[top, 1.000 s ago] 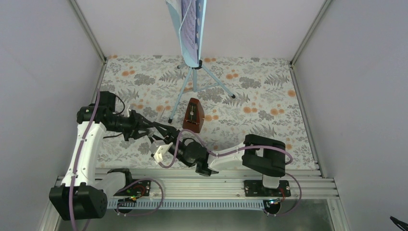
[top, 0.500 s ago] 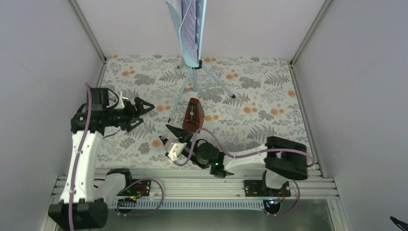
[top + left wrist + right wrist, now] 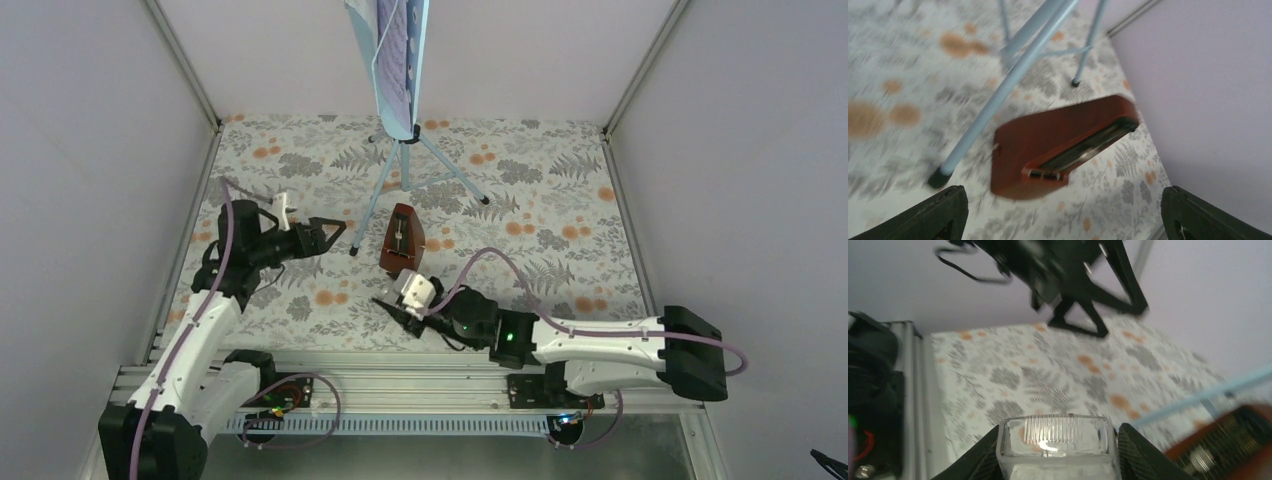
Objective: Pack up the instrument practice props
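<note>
Left pincer (image 3: 338,234): released, spread wide, empty.
Right pincer (image 3: 1059,432): clenched on a small clear ridged block (image 3: 1058,447).
Metronome (image 3: 403,238): upright on the worktop (image 3: 540,200), beside the stand's legs.
Music stand (image 3: 400,70): erect, sheet-music pages (image 3: 392,40) on it.
Progress: apparently early; nothing looked packed.

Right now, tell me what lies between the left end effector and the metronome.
One tripod leg of the music stand crosses between the left end effector and the metronome; the left wrist view shows it best.
</note>
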